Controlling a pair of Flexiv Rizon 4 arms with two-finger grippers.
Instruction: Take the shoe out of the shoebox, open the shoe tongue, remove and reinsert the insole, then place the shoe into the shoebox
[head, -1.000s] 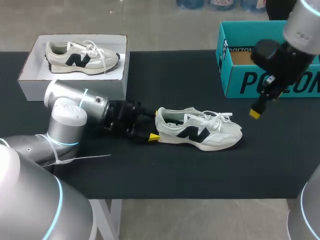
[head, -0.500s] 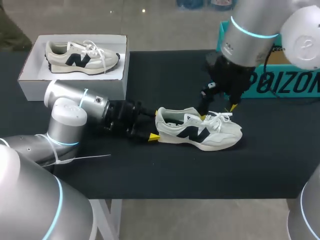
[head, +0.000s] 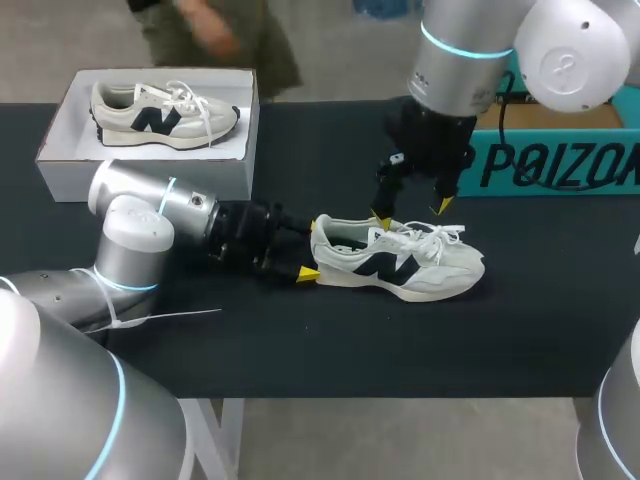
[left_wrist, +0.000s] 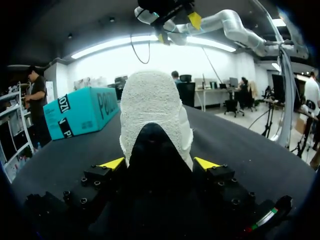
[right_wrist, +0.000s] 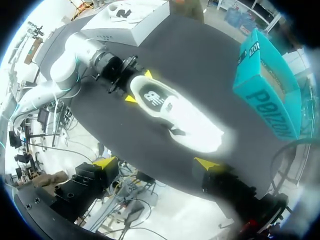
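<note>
Left jaws closed on the heel of the shoe (head: 400, 262), right jaws spread apart in the air above its laces.
The shoe stands on its sole near the middle of the black table (head: 300, 340), outside either box, with its heel toward the left arm. The left gripper (head: 311, 250) lies low along the table with a yellow tip pressed to each side of that heel. The right gripper (head: 411, 214) hangs over the tongue and laces; one tip is just beside the tongue, though I cannot tell if it touches. A teal shoebox (head: 545, 160) sits at the far right, well apart from the shoe. A white box (head: 60, 160) at the far left holds a second shoe (head: 160, 115).
</note>
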